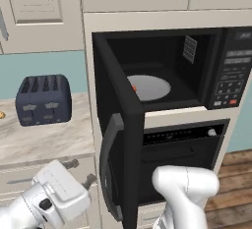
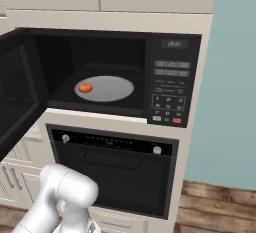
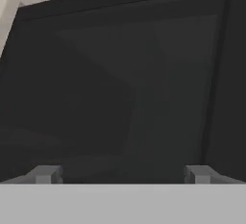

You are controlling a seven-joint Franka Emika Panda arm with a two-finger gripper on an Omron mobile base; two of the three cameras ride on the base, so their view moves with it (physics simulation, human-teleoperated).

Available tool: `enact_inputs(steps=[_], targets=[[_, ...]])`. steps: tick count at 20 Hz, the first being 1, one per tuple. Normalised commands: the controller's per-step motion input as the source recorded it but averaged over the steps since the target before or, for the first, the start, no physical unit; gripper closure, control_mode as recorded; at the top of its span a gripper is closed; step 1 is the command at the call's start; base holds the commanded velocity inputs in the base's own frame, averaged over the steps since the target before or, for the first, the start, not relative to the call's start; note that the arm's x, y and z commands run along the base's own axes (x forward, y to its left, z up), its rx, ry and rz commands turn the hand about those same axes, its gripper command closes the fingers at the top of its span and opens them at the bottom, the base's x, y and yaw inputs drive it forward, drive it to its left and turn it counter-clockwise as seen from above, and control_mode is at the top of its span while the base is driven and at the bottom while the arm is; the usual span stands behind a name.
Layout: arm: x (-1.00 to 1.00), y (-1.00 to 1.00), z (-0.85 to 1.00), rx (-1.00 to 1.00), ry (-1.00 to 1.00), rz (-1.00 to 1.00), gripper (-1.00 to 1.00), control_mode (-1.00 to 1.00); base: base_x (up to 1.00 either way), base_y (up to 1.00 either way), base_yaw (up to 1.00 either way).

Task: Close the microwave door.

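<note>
1. The microwave door (image 1: 118, 139) stands swung wide open, seen nearly edge-on at the centre of the left base view, with its curved bar handle (image 1: 107, 164) on the face turned toward the lower left of the frame. In the right base view the same door runs off the left edge.

2. In the hand view the end effector (image 3: 121, 174) faces a dark glass panel, most likely the door's face; its two finger tips (image 3: 45, 174) rise far apart at the bottom edge, so it is spread and holds nothing.

3. The microwave cavity (image 2: 100, 72) is lit enough to show a grey turntable plate (image 2: 107, 88) with a small orange-red item (image 2: 85, 87) near the plate's left rim. It sits well inside, so it should not foul the door.

4. To do this step well, you press on the door's outer face, toward the free edge near the handle rather than near the hinge, and follow the arc of the swing until the door meets the frame beside the keypad (image 2: 169, 94). Keep the push flat so the fingers do not slide off the glass.

5. Below, the oven door (image 2: 117, 174) with its round knobs is a separate panel; leave it alone.

6. Hard to make out: whether the fingers touch the panel cannot be told. The toaster (image 1: 43, 99) on the surface (image 1: 44, 142) at the left of the left base view stands clear of the door.
</note>
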Motion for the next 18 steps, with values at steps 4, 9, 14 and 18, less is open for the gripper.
enact_inputs(steps=[4, 9, 14, 18], targets=[[0.0, -1.0, 0.0, 0.0, 0.03, -0.42, -1.0, -1.0, 0.0, 0.0, 0.0], [-0.12, -1.0, 0.06, 0.05, 0.0, -0.27, -1.0, -1.0, 0.0, 0.0, 0.0], [0.05, -0.6, 0.02, 0.01, 0.0, -0.05, -1.0, -1.0, 0.0, 0.0, 0.0], [0.49, -0.21, 0.0, 0.0, 0.0, 0.08, -1.0, -1.0, 0.0, 0.0, 0.0]])
